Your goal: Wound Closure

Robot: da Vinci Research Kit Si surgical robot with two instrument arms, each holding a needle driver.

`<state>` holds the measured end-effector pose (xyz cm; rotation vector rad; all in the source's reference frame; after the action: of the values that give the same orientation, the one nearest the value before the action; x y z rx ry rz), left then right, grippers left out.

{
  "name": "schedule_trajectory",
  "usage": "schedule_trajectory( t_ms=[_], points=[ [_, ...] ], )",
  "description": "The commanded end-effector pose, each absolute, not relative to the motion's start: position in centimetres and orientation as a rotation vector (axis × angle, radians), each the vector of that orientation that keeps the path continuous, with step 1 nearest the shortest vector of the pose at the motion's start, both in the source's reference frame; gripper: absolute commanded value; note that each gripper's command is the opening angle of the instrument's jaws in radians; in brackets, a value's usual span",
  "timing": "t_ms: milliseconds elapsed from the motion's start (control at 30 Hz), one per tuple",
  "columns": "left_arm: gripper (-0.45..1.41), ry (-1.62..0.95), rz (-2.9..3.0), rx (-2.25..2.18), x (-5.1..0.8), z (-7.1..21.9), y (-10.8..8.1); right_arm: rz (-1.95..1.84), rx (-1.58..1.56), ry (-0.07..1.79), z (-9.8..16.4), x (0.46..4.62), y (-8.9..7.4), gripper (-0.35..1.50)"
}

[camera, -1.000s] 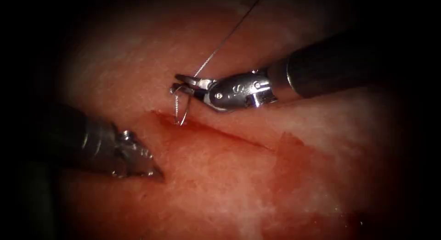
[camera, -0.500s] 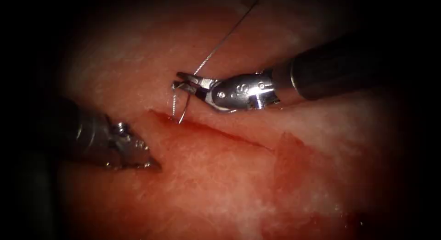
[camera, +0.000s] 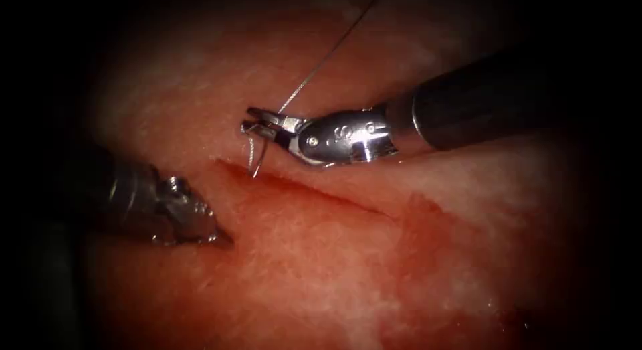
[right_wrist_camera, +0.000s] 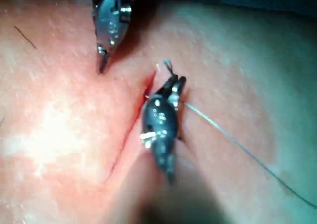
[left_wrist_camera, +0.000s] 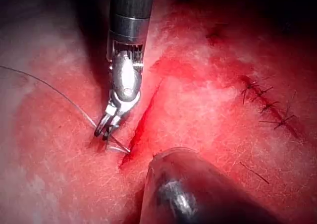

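Endoscope view: the right hand (camera: 257, 122) is pinched on the needle (camera: 256, 154) near its thread end, just above the left end of the cut (camera: 307, 189) in the tissue (camera: 301, 270), with the needle's curve hanging down so its tip sits at the wound edge (whether it has entered is hard to tell). The thread (camera: 328, 52) runs up and away from the hand. The left hand (camera: 221, 239), pressed together and holding nothing, rests below the cut.
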<state>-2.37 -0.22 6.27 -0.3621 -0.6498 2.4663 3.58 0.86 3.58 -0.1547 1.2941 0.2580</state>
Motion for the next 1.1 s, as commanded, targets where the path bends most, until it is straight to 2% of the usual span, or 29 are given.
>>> schedule_trajectory(
  t_ms=[33, 1100],
  points=[
    [-0.4, -0.657, 2.464, -0.36, -2.4, 6.33, -0.35, 0.264, -0.134, 1.3, 3.61, 3.65, 0.74, -0.35],
    [-0.45, -0.599, 2.419, -0.4, -2.39, 6.47, -0.15, 0.383, -0.029, 1.364, 3.48, 3.53, 0.96, -0.35]
  ],
)
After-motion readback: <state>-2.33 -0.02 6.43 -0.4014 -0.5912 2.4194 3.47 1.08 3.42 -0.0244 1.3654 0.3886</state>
